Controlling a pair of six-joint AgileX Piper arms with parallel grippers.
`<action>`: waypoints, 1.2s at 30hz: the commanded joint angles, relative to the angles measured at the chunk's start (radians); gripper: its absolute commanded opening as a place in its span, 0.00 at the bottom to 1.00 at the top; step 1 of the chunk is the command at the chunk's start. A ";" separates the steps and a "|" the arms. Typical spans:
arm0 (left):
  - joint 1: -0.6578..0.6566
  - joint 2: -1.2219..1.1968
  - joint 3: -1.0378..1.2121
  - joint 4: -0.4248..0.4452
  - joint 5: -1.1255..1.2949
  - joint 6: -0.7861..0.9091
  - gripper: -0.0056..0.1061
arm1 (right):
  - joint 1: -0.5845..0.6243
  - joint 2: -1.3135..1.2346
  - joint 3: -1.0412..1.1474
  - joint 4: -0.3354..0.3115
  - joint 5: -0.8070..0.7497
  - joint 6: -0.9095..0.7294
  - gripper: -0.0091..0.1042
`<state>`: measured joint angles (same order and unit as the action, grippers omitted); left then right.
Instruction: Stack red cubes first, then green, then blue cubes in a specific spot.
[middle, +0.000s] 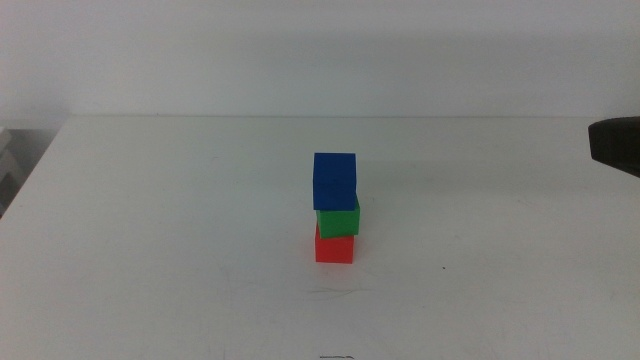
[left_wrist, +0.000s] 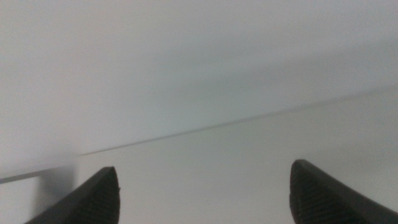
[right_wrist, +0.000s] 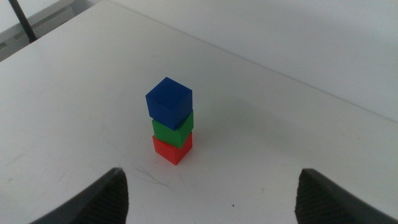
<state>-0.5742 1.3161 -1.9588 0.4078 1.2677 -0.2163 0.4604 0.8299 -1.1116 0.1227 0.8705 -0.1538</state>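
Observation:
Three cubes stand stacked mid-table: the red cube (middle: 334, 247) on the white tabletop, the green cube (middle: 338, 219) on it, the blue cube (middle: 335, 180) on top, slightly askew. The right wrist view shows the same stack, red cube (right_wrist: 171, 149), green cube (right_wrist: 173, 132), blue cube (right_wrist: 169, 101), standing free ahead of my right gripper (right_wrist: 211, 199), which is open and empty. A dark part of the right arm (middle: 615, 144) shows at the middle view's right edge. My left gripper (left_wrist: 202, 196) is open over bare table, away from the stack and out of the middle view.
The white table (middle: 150, 220) ends at a pale wall along its far edge. A dark stand leg (right_wrist: 22, 22) and grey floor lie beyond the table's corner in the right wrist view.

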 joint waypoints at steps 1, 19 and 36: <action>0.069 -0.061 -0.019 -0.011 0.046 0.035 0.89 | -0.006 -0.006 -0.026 -0.006 -0.070 -0.009 0.74; 0.409 -0.229 0.196 -0.178 -0.150 0.155 0.89 | -0.006 -0.005 -0.026 -0.006 -0.070 -0.009 0.74; 0.409 -0.220 0.196 -0.149 -0.149 0.155 0.89 | -0.006 -0.005 -0.026 -0.006 -0.070 -0.009 0.74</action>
<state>-0.1656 1.1252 -1.7435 0.2444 1.1887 -0.0573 0.4604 0.8299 -1.1116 0.1227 0.8705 -0.1538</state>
